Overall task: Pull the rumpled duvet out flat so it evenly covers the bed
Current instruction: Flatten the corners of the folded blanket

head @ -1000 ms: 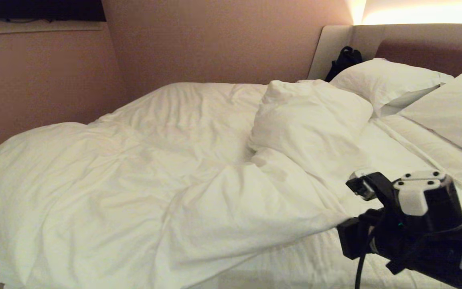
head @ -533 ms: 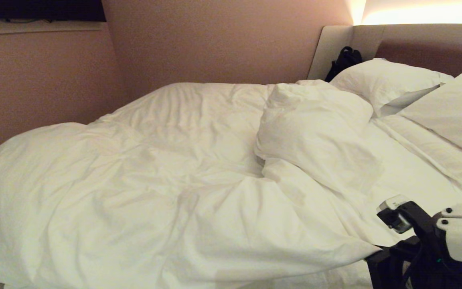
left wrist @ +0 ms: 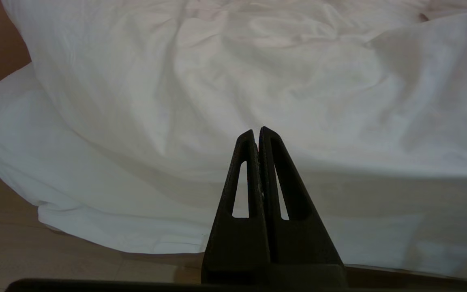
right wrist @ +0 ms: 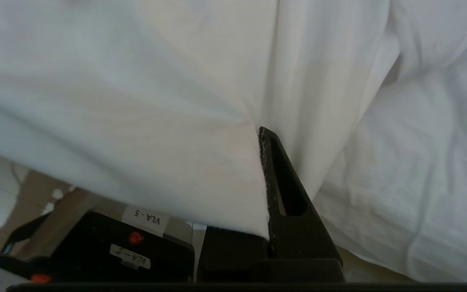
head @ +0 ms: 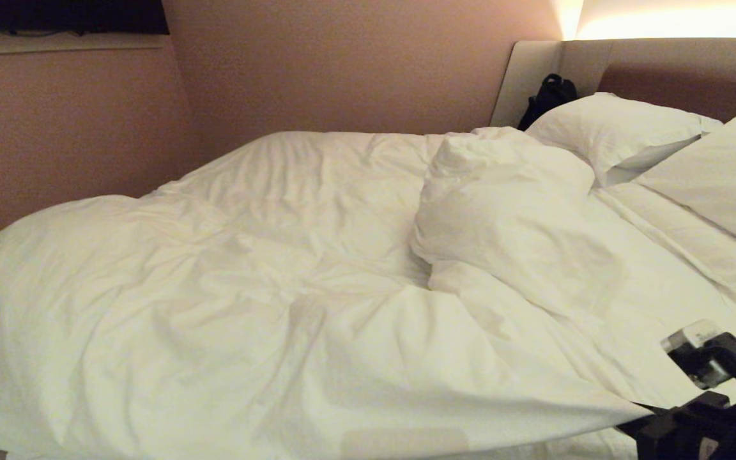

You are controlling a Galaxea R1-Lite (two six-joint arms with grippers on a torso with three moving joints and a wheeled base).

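Because its near corner is clenched in the right pincer (right wrist: 260, 134), the puffy, wrinkled white duvet (head: 266, 281) stretches taut toward the wide white-sheeted bed's (head: 687, 281) near edge; the left pincer (left wrist: 256, 132) hangs clenched, empty.

Pillows (head: 617, 131) crowd the headboard end, duvet (head: 266, 287) ridge blocks mid-bed

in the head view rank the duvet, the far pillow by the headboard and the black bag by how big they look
1. duvet, by far the largest.
2. far pillow.
3. black bag, smallest, partly hidden behind the pillow, so its full size is unsure.
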